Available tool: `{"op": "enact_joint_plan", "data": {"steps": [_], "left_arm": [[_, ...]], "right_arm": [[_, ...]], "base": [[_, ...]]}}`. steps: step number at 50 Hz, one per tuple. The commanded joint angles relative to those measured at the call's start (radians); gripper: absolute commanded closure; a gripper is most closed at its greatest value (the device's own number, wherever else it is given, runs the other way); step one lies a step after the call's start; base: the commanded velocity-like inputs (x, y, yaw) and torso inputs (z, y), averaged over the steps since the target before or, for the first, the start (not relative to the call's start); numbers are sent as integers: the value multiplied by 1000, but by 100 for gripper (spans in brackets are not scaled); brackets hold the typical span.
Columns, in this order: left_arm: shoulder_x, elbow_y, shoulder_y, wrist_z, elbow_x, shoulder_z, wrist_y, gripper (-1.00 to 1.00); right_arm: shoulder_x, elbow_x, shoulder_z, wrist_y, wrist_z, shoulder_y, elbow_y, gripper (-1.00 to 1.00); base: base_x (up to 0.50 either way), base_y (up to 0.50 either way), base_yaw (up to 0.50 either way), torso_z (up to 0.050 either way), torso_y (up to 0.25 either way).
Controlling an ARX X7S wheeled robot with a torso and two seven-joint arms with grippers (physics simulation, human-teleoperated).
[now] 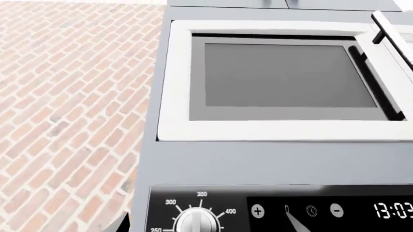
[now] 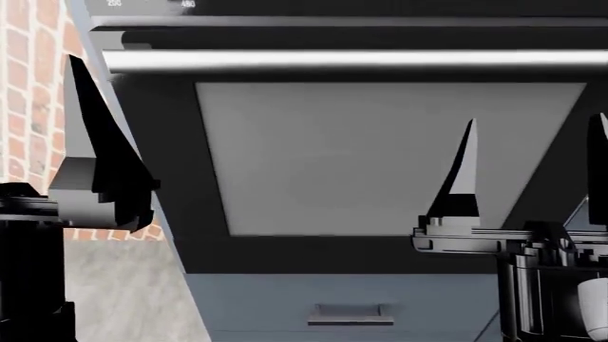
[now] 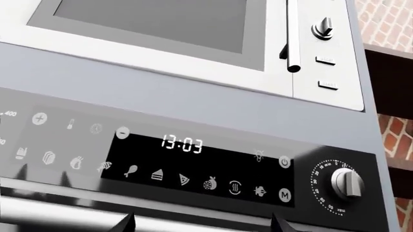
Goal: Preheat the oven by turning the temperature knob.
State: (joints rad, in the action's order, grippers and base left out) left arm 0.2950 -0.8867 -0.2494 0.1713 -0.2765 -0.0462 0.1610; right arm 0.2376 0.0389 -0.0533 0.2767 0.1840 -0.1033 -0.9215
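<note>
While your right gripper (image 2: 532, 171) hangs with its fingers spread and empty before the oven (image 2: 389, 157) window, your left gripper (image 2: 100, 164) shows too little to tell its state. You have the temperature knob (image 1: 197, 221) at the panel's left end, untouched, below the microwave (image 1: 284, 79).

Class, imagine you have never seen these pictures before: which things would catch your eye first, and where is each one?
The oven's wide grey window fills the head view under its long silver handle, with the left gripper and right gripper raised before it. On the black control panel, a lit clock reads 13:03, between the temperature knob and a timer knob. A white microwave sits above.
</note>
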Motion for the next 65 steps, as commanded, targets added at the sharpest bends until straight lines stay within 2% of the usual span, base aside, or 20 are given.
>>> {"op": "enact_joint_plan", "data": {"steps": [1,17,19,21,25,30,33,34,39,46,51,65], "left_arm": [[16,-22,8,-10,-30,2,-4,-100],[37,-52,-7,13,-44,2,41,-100],[44,-71,-30,45,-76,-15,110,-100],[49,-68,-72,115,-100,-22,259,-100],[60,-67,-98,147,-111,-10,341,-100],[80,-98,-189,245,-170,-2,592,-100],[85,-136,-258,287,-240,-28,726,-100],[82,-153,-301,304,-304,-53,793,-100],[159,-156,-529,520,-614,-84,986,-100],[137,-75,-772,740,-997,-157,1219,-100],[128,-5,-865,804,-1079,-139,1257,-100],[130,193,-960,871,-1181,-115,1278,-100]], "right_arm": [[6,5,-6,1,9,-3,3,-100],[13,-5,-5,6,18,-1,-3,-100],[13,-14,1,11,18,0,-6,-100],[13,-16,4,20,21,-1,-18,-100],[13,-19,2,25,23,-3,-20,-100],[15,-18,-8,27,24,-5,-12,-100],[20,-24,-3,31,22,5,-23,-100],[20,-25,-4,32,22,5,-24,-100],[20,-27,-10,28,24,-6,-8,-100],[24,-30,-15,26,26,-2,-4,-100],[23,-24,-29,26,28,-10,17,-100],[25,-19,-46,39,37,-8,16,-100]], "base": [[0,0,0,50,0],[0,0,0,50,0],[0,0,0,50,0],[0,0,0,39,0],[0,0,0,5,0],[0,0,0,0,0],[0,0,0,0,0],[0,0,0,0,0],[0,0,0,0,0],[0,0,0,0,0],[0,0,0,0,0],[0,0,0,0,0]]}}
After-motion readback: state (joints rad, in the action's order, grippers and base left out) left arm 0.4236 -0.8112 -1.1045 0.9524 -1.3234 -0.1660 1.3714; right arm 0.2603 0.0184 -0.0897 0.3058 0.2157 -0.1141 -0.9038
